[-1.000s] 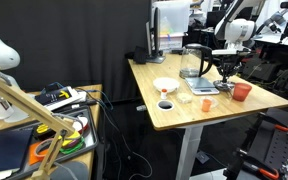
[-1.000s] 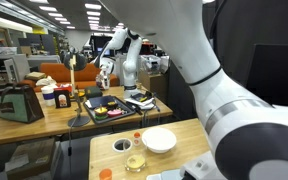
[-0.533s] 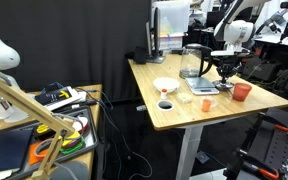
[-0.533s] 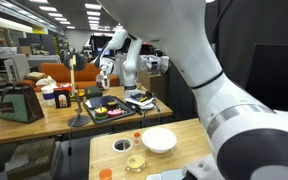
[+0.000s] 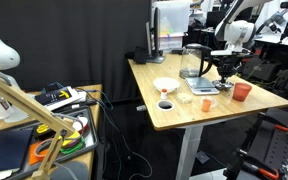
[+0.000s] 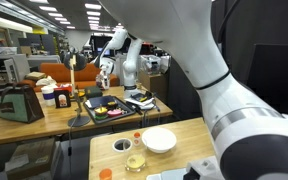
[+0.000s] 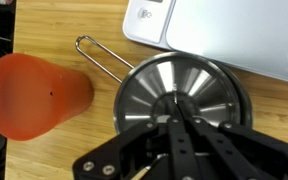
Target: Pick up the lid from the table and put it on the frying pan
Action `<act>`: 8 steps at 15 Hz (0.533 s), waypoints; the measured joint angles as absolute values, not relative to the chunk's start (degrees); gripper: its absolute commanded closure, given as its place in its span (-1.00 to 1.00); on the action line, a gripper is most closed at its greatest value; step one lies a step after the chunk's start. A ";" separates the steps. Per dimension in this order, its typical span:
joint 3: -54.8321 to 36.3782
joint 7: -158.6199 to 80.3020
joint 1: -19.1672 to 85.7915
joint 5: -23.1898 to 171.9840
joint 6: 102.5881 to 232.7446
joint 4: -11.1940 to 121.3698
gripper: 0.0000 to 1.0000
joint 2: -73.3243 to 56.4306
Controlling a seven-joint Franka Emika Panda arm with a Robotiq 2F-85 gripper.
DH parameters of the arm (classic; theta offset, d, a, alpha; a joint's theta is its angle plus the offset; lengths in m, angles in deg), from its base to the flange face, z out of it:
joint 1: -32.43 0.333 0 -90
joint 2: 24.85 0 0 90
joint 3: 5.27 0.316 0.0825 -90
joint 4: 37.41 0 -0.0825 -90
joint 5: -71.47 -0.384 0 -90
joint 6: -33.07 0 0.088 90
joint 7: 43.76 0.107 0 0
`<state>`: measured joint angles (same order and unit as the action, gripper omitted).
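Note:
In the wrist view the lid (image 7: 199,80) is a shiny round disc with radial glints, seen from straight above. My gripper (image 7: 177,105) comes in from the bottom edge and is shut at the lid's centre, hiding most of the small knob. The frying pan lies under the lid and is almost wholly covered. Only its thin wire handle (image 7: 102,55) sticks out to the upper left. Whether the lid rests on the pan or hangs just above it, I cannot tell. In an exterior view the gripper (image 5: 225,68) hangs low over the table's far right part.
An orange cup (image 7: 34,92) stands just left of the pan, also seen in an exterior view (image 5: 242,92). A white flat device (image 7: 224,30) lies close behind it. On the wooden table (image 5: 184,115) are a white bowl (image 5: 165,86), a glass jug (image 5: 192,62) and small cups.

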<state>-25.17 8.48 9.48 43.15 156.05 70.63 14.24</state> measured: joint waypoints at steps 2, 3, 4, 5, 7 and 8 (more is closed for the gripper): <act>-25.13 10.08 9.38 42.48 156.37 70.20 0.20 14.68; -25.03 10.85 9.38 42.30 156.98 70.03 0.07 15.25; -25.03 11.57 9.38 42.26 156.87 69.73 -0.07 15.54; -25.04 12.26 9.35 42.25 156.91 69.48 -0.16 15.54; -25.05 13.53 9.31 42.25 156.93 69.10 -0.45 15.61; -25.05 13.70 9.30 42.25 156.94 69.07 -0.64 15.63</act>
